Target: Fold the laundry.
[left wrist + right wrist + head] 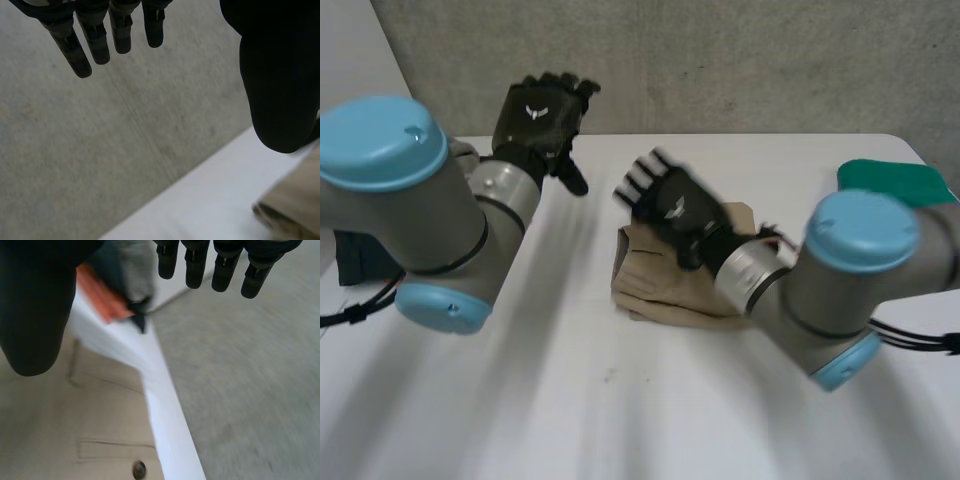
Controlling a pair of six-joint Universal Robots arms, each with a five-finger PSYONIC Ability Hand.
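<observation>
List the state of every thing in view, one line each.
beige garment: folded, lying on the table.
left hand: open, raised, holding nothing.
right hand: open, over the beige garment.
green cloth: lying at the table's far right corner, fold unclear.

A white surface [620, 420] takes up the lower two thirds of the head view. Behind its far edge, across the top of the frame, stands a grey, speckled wall [740, 60] of rough concrete look. At upper left a paler, plain panel [350, 50] meets it.
</observation>
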